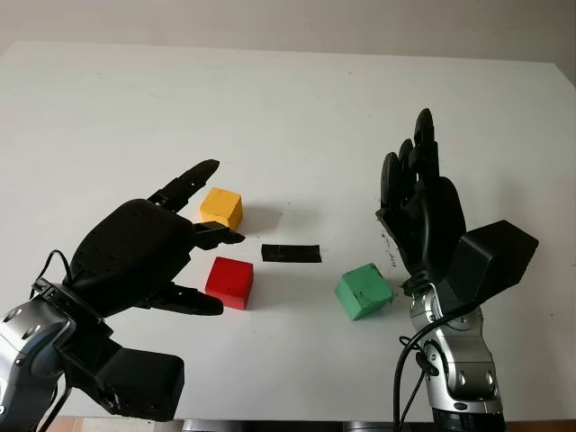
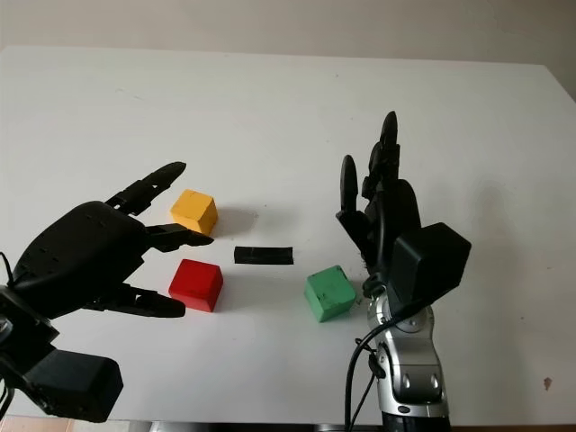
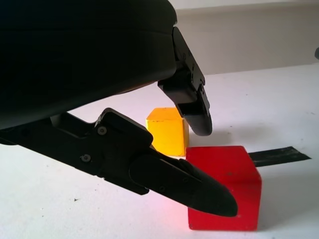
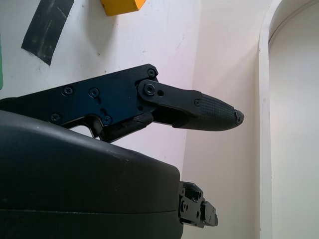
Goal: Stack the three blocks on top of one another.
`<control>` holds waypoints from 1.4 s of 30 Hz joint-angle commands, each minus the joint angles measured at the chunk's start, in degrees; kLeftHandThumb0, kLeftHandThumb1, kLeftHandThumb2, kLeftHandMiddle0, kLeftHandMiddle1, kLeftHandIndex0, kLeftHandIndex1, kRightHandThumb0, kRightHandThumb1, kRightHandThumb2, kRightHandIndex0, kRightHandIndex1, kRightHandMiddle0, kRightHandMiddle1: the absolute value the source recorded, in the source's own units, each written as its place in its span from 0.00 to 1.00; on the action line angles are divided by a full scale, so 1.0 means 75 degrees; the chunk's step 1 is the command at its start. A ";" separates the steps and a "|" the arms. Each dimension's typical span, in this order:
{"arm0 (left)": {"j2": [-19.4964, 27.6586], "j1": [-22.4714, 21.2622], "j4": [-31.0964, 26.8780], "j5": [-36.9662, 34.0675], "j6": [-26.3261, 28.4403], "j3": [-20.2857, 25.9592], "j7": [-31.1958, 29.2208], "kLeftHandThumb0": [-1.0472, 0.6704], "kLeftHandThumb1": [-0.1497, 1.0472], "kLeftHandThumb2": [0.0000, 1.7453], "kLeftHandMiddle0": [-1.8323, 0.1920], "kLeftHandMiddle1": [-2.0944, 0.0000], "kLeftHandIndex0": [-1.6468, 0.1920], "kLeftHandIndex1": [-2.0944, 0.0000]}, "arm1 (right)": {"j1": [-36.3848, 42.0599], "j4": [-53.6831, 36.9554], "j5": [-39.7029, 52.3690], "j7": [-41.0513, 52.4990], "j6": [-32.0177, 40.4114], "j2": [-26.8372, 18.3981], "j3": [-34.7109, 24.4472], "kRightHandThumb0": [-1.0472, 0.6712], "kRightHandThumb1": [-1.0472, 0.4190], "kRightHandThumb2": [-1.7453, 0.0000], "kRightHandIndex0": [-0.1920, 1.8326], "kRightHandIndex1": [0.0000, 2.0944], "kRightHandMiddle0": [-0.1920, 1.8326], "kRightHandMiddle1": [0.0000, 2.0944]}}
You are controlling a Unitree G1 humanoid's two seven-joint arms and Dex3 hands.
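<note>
The left robot hand [image 1: 148,256] hovers open above the white tabletop [image 1: 297,108], holding nothing. Its fingers [image 1: 191,180] reach toward the middle of the surface, one above the yellow block [image 1: 220,208] and a lower one beside the red block [image 1: 229,282]. In the left wrist view the lower finger [image 3: 182,184] passes in front of the red block [image 3: 227,186] and the upper fingertip [image 3: 197,119] hangs just beside the yellow block [image 3: 167,130]; whether either finger touches a block cannot be told.

The right robot hand [image 1: 421,211] is raised on the right side of the tabletop, open and empty, its fingers [image 2: 387,148] pointing away from the robot. The green block [image 1: 364,291] sits just beside it, toward the middle, a little turned on the surface.

The three blocks all lie singly on the tabletop, none on another. The yellow block is farther from the robot than the red one, the two near each other but apart. A strip of black tape [image 1: 291,253] lies flat between the red and green blocks, slightly farther back.
</note>
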 commanded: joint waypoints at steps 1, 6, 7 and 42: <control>-0.0070 0.0081 0.0021 0.0116 -0.0049 -0.0116 0.0098 0.14 0.91 0.03 0.90 0.98 0.67 0.62 | 0.0098 -0.0067 0.0019 0.0026 -0.0117 -0.0025 -0.0049 0.23 0.00 0.65 0.00 0.00 0.00 0.00; -0.0104 0.0082 0.0164 0.0010 -0.0135 -0.0245 0.0144 0.13 0.92 0.03 0.90 0.97 0.70 0.55 | 0.0107 -0.0034 0.0030 0.0037 -0.0203 -0.0018 -0.0078 0.24 0.00 0.65 0.00 0.00 0.00 0.00; -0.0096 0.0083 0.0183 -0.0004 -0.0140 -0.0271 0.0113 0.12 0.92 0.03 0.91 0.98 0.71 0.54 | 0.0113 -0.0041 0.0033 0.0030 -0.0202 -0.0009 -0.0084 0.24 0.00 0.65 0.00 0.00 0.00 0.00; -0.0121 0.0160 0.0246 -0.0189 -0.0484 -0.0302 0.0502 0.37 0.99 0.03 0.86 0.97 0.73 0.42 | 0.0204 -0.0112 -0.0056 -0.0015 -0.0239 0.0046 -0.0075 0.24 0.00 0.66 0.00 0.00 0.00 0.00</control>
